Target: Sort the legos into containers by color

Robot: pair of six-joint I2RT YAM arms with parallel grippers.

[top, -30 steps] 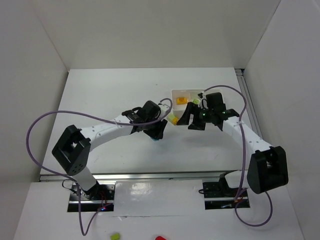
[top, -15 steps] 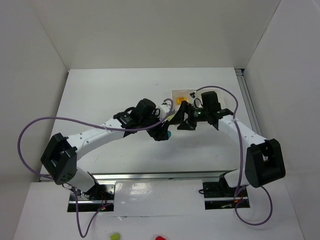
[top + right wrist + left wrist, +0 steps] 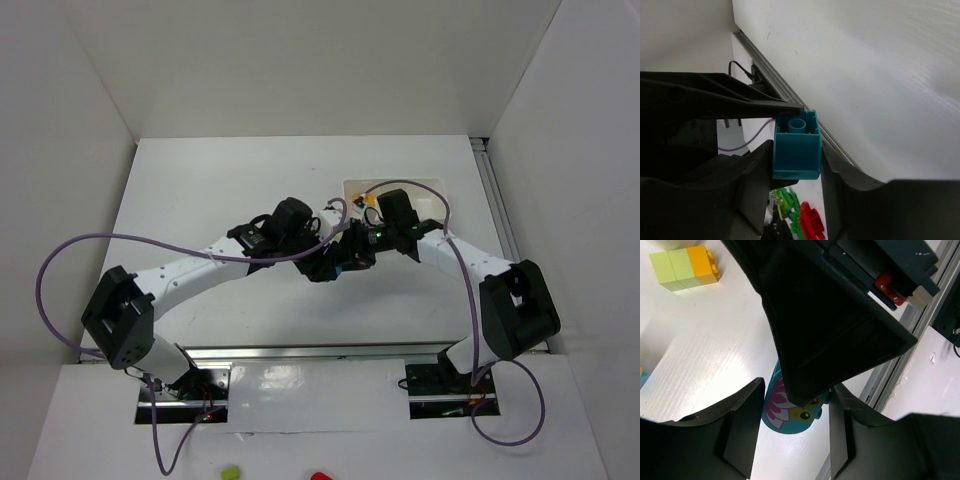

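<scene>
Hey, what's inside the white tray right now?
One orange brick shows at the left end of the tray in the top view. The right arm covers much of the rest, so any other bricks there cannot be seen.

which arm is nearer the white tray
Right. The right arm reaches across the near edge of the tray; the left arm ends short of it, off its near-left corner.
</scene>
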